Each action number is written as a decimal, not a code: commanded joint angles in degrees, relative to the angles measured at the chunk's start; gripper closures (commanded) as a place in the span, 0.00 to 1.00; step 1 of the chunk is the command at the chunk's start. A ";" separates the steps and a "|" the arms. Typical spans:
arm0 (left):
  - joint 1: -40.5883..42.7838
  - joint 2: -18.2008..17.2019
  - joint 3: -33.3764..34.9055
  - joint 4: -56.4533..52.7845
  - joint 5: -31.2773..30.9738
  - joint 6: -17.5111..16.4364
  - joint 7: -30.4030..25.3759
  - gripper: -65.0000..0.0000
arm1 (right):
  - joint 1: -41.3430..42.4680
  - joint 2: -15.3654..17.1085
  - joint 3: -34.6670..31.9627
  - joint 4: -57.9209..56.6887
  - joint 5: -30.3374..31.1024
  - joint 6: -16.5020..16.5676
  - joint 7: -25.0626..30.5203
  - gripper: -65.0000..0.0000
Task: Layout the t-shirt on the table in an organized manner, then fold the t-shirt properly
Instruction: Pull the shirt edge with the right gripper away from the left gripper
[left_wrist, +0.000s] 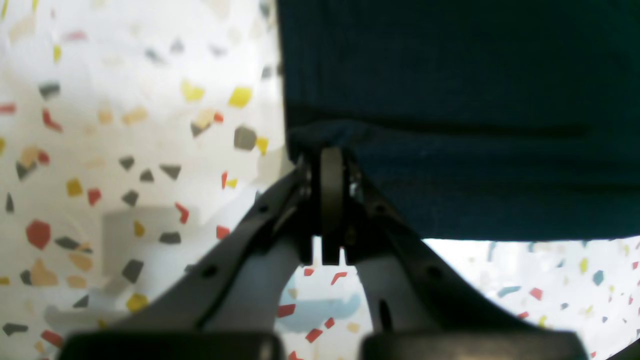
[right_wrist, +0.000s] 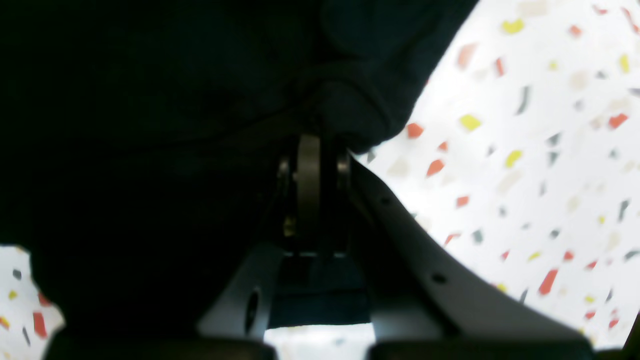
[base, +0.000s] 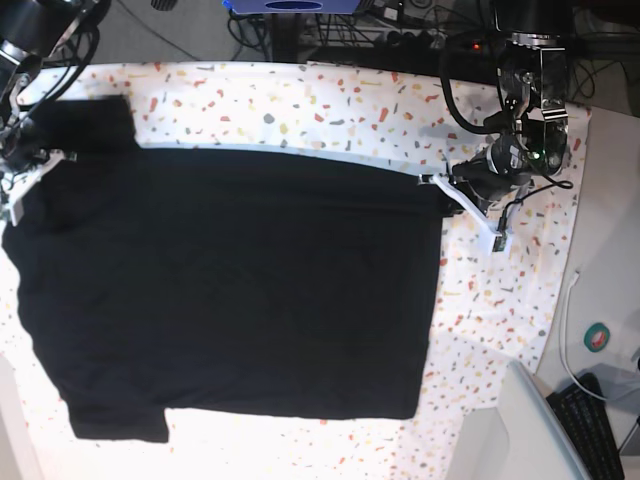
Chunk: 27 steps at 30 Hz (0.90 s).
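The black t-shirt (base: 230, 280) lies spread nearly flat across the speckled white table (base: 330, 105), sleeves toward the view's left and hem toward its right. Its print is hidden. My left gripper (base: 438, 183) is shut on the hem's far corner. In the left wrist view the left gripper (left_wrist: 330, 150) pinches the cloth (left_wrist: 450, 100) just above the table (left_wrist: 125, 125). My right gripper (base: 35, 160) is just opening on the shirt's edge near the far sleeve. In the right wrist view the right gripper (right_wrist: 312, 137) loosens on a bunched fold of cloth (right_wrist: 150, 125) over the table (right_wrist: 525, 150).
Cables and dark equipment (base: 400, 30) crowd the table's far edge. A tape roll (base: 598, 337), a white cable (base: 570, 300) and a keyboard (base: 600, 425) lie off the table at the view's right. The shirt's near sleeve (base: 120, 422) stops short of the front edge.
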 joint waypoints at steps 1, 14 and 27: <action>-0.47 -0.58 -0.15 0.89 -0.34 0.02 -1.05 1.00 | 0.12 1.06 0.37 1.39 0.32 -0.18 0.29 0.85; 0.41 -0.67 -0.24 1.33 -0.34 0.02 -1.05 1.00 | -11.49 0.97 5.65 10.98 12.45 -0.09 0.20 0.34; 0.06 -0.67 -0.24 1.42 -0.43 0.02 -1.05 1.00 | -9.90 1.32 5.56 -3.97 12.19 5.44 2.22 0.36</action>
